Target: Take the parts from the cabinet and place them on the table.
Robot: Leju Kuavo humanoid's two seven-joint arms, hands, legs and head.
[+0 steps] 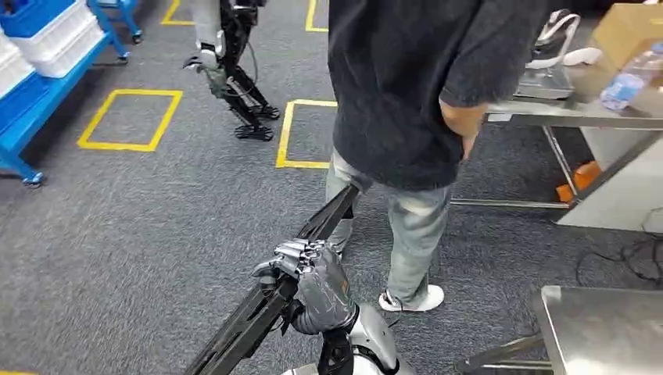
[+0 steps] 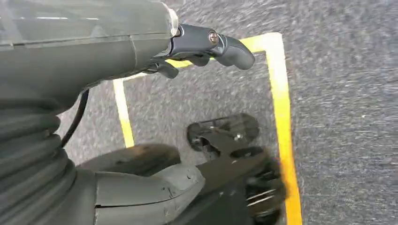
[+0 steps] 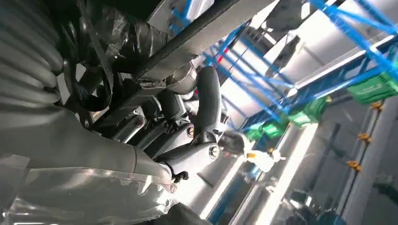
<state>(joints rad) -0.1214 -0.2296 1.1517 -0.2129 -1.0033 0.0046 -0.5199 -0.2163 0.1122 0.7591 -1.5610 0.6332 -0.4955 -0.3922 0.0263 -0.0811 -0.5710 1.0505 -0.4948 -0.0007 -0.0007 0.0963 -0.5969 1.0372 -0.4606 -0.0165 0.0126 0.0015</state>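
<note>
Our right hand [image 1: 313,285] grips a long black bar [image 1: 270,301], fingers wrapped over its top edge; the bar runs slantwise from low in the head view up toward the legs of a person [image 1: 414,109] standing just ahead on the grey carpet [image 1: 141,226]. In the right wrist view the same hand [image 3: 187,126] curls round the bar [image 3: 197,40], with blue racking [image 3: 328,61] and green bins [image 3: 375,89] blurred behind it.

Our left hand [image 2: 206,44] hangs over the carpet [image 2: 342,117], holding nothing; its dark fingers are open. Below it runs yellow floor tape [image 2: 281,117].

Ahead of us a second robot [image 1: 227,62] stands beside a yellow-taped square [image 1: 129,119]. A blue rack [image 1: 47,86] with white bins [image 1: 55,35] sits far left. A steel table [image 1: 602,328] lies at lower right, well apart from the bar. Another bench [image 1: 578,113] behind the person carries a water bottle [image 1: 629,82].
</note>
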